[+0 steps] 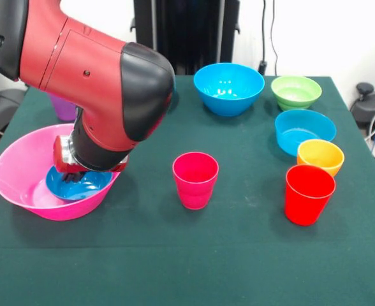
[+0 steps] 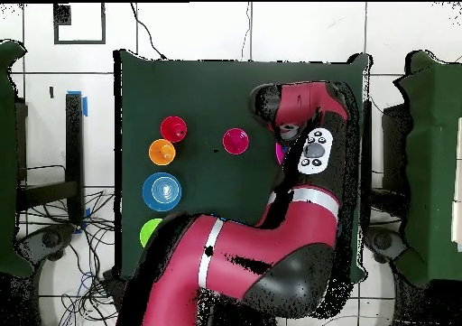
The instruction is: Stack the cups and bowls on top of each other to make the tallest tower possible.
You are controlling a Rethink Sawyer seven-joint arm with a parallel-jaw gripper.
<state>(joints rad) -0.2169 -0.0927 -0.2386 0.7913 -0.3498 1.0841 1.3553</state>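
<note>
The tool (image 1: pixel 79 171) is reaching into the huge pink bowl (image 1: pixel 22 166) at nine o'clock, over a small blue bowl (image 1: pixel 79 183); maybe gripping it, I cannot tell. The pink cup (image 1: pixel 195 178), red cup (image 1: pixel 308 193) and other bowls are waiting, unstacked.

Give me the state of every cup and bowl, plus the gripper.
Pink bowl: upright, holds small blue bowl.
Small blue bowl: inside pink bowl, under gripper.
Gripper: down in pink bowl, fingers hidden.
Pink cup: upright, alone.
Red cup: upright, empty.
Orange, cyan, green, large blue bowls: upright, unstacked.
</note>
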